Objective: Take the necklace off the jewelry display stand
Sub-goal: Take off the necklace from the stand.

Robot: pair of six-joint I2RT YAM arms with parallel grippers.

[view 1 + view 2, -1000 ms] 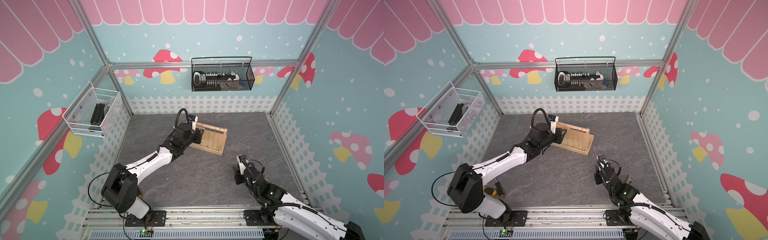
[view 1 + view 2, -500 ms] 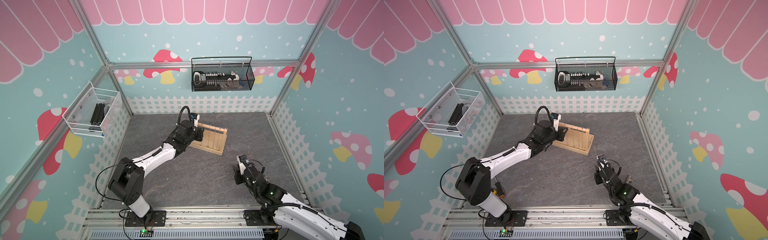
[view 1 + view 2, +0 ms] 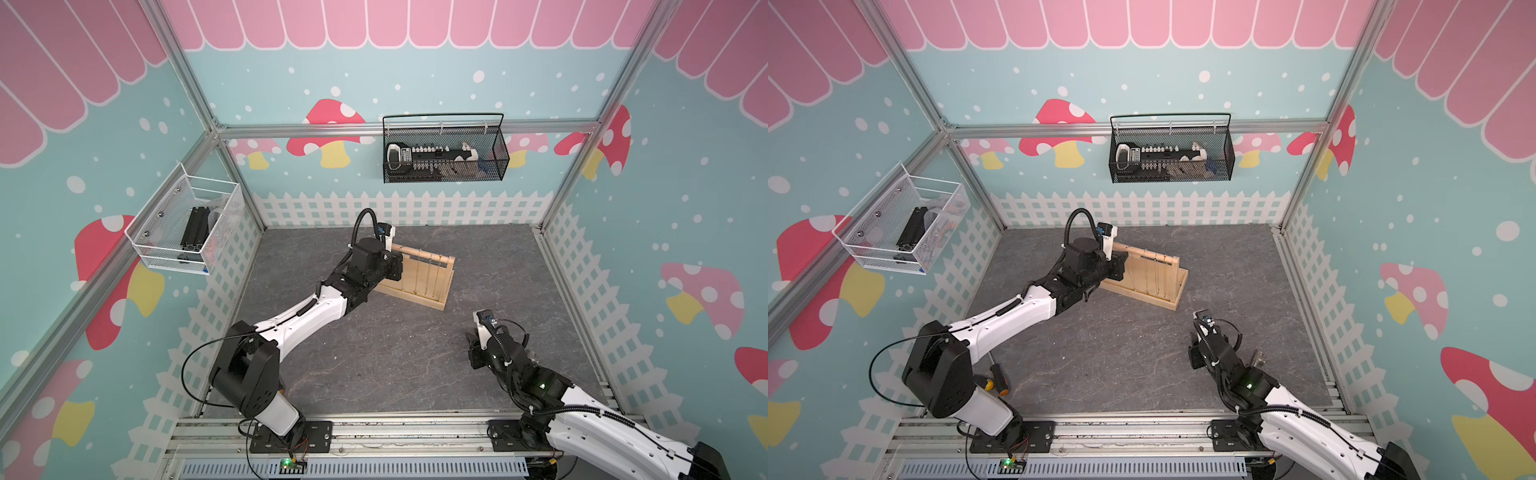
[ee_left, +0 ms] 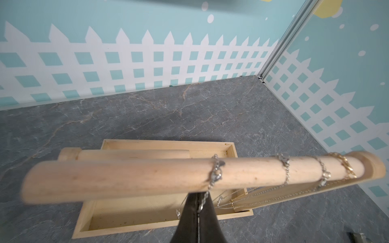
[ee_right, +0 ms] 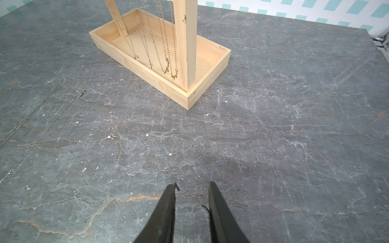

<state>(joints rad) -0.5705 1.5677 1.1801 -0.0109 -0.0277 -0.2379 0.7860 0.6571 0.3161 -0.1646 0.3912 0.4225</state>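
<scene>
The left pincer (image 4: 197, 210) is clenched on the necklace (image 4: 216, 173). The silver chain is pinched just beneath the bar (image 4: 126, 176) of the stand (image 4: 130, 223), over which it is looped. A hold this close under the bar is judged to leave little slack to swing or snag. Three other chains (image 4: 284, 168) are hung on the bar between the held one and the post (image 4: 375, 166) of the stand. The way off is therefore judged to be along the bar toward its other end, which appears unsupported, though it is blurred. Bare tabletop (image 5: 273, 147) is seen all around the stand, and the walls are well apart from it. The right pincer (image 5: 192, 190) is released and empty over the tabletop, well apart from the stand, so that path is not blocked by it. A loose chain (image 5: 42, 109) is laid flat on the tabletop near the stand.
</scene>
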